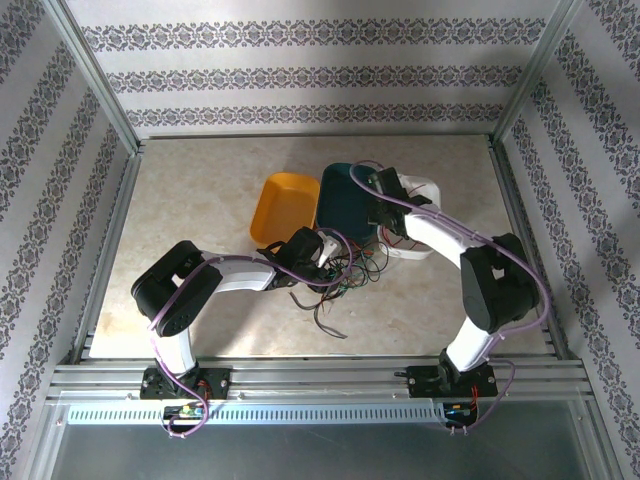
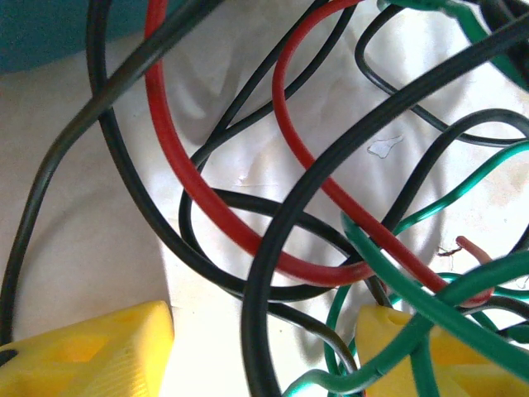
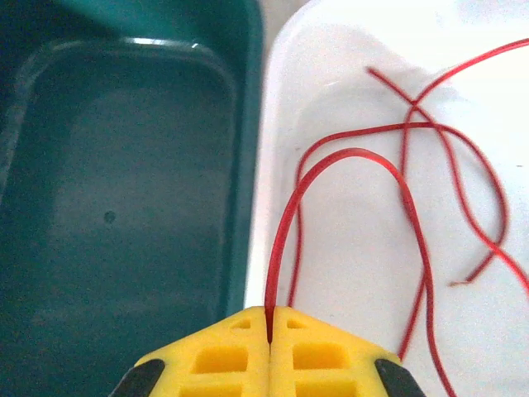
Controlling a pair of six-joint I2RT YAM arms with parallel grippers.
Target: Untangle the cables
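Cables lie as one loose knot of red, green and black on the table, just in front of the yellow tray and the teal tray. Stray black ends trail toward the near edge. The left gripper sits at the knot's left side. The right gripper hangs over the seam between the teal tray and the white tray.

Left wrist view: the left gripper is open, its yellow fingers well apart, with black, red and green loops crossing between them. A green strand lies across the right finger, touching it. The loops overlap at many points, and none reads as free. Judgement: closing here would likely catch several strands at once. It is better to pin the bulk, or to pick a single outer loop before closing.

Right wrist view: the right gripper is closed on a red cable, pinched at the tips. Red loops curl across the white tray, beside the teal tray. Whether they are one cable or several cannot be told. Judgement: sorting by colour appears to be in hand. The release should come low and well inside the white rim, so the wire does not spring out. The wires look thin and springy, and they hold their curl.
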